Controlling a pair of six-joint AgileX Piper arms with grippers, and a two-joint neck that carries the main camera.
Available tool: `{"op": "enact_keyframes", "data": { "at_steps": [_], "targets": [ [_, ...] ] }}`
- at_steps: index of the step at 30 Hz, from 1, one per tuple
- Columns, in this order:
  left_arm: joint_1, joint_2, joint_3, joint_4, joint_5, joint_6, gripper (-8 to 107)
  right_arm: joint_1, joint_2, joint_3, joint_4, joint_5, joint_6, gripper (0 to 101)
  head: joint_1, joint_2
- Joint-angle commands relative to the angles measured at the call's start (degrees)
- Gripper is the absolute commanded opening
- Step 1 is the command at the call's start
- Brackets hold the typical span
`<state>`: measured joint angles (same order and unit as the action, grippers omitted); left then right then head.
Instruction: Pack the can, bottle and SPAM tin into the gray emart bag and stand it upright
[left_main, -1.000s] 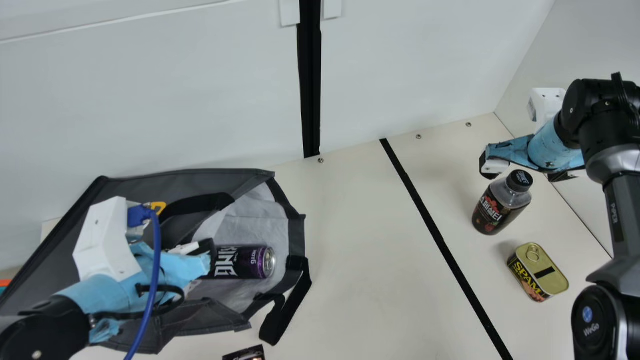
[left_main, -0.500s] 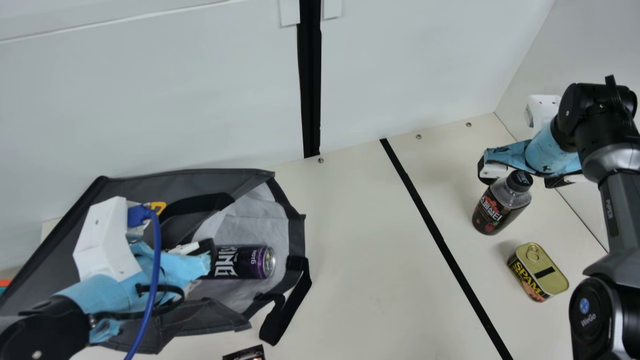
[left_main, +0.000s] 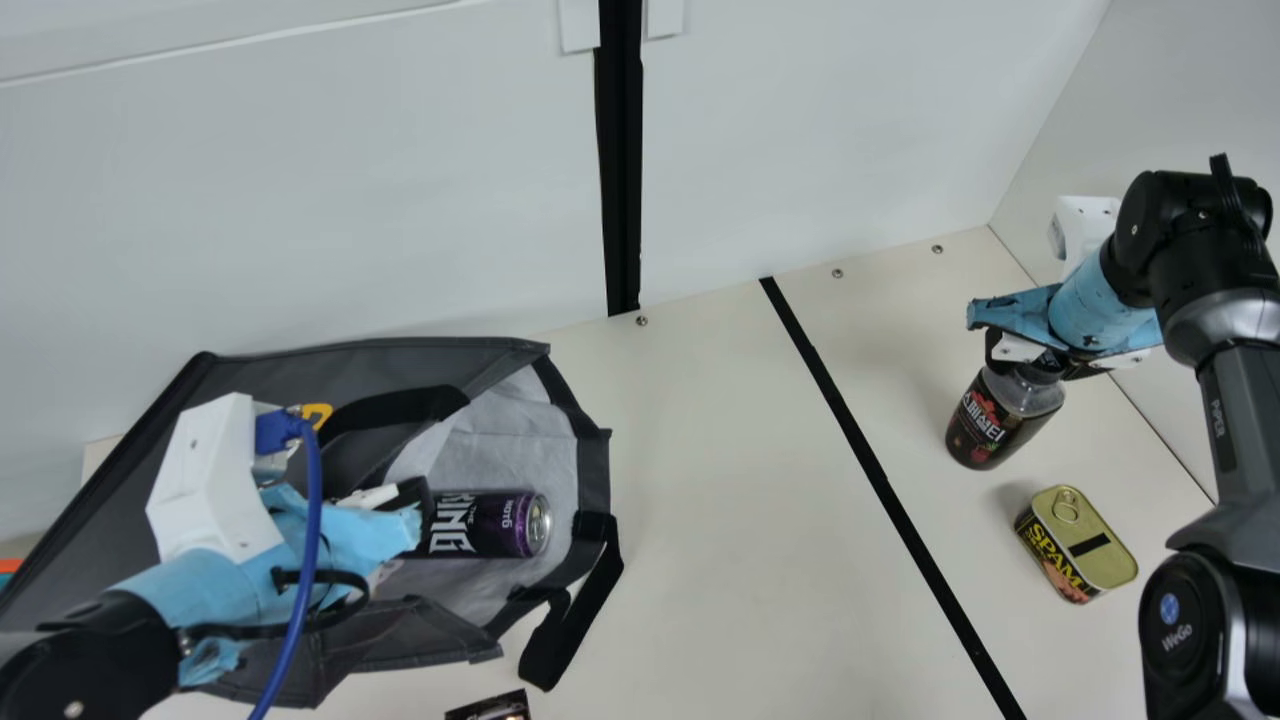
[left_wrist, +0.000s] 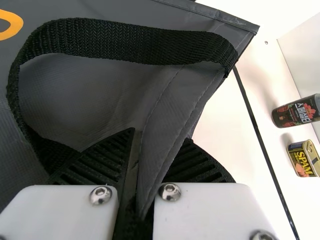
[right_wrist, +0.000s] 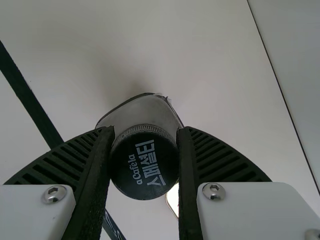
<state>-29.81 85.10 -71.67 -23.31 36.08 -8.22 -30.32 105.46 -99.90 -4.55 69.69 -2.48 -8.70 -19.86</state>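
Observation:
In the main view my left gripper (left_main: 418, 510) is over the gray bag (left_main: 290, 375), which lies on its side, mouth facing right. The purple can (left_main: 490, 525) lies inside. Between the fingers of my left gripper (left_wrist: 156, 145) a fold of the bag's edge (left_wrist: 167, 117) is pinched. My right gripper (left_main: 1040, 358) is at the top of the dark bottle (left_main: 1000, 418), which stands on the table. In the right wrist view my right gripper (right_wrist: 144, 134) has its fingers against both sides of the black cap (right_wrist: 144, 167). The SPAM tin (left_main: 1085, 545) rests nearer the front.
A black strap (left_main: 572, 615) of the bag trails onto the table. A small dark packet (left_main: 490, 708) is at the main view's bottom edge. A black tape line (left_main: 870, 465) crosses the table between bag and bottle. White walls (left_main: 820, 130) stand behind and at the right.
My right gripper has come down a little to the bottle's top, and its fingers have closed in on the cap. My left arm and the bag have stayed put.

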Motion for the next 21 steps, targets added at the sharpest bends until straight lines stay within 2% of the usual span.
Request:
{"op": "enact_keyframes", "data": {
  "at_steps": [1,21],
  "targets": [
    [0.00,0.00,0.00,0.00,0.00,0.00,-8,-0.02,-0.04,0.06,0.05,0.21,0.00,0,-1.30,-0.14],
    [0.00,0.00,0.00,0.00,0.00,0.00,-8,2.10,-1.45,-3.68,2.57,0.21,-4.41,0,-1.30,-0.14]
  ]
}}
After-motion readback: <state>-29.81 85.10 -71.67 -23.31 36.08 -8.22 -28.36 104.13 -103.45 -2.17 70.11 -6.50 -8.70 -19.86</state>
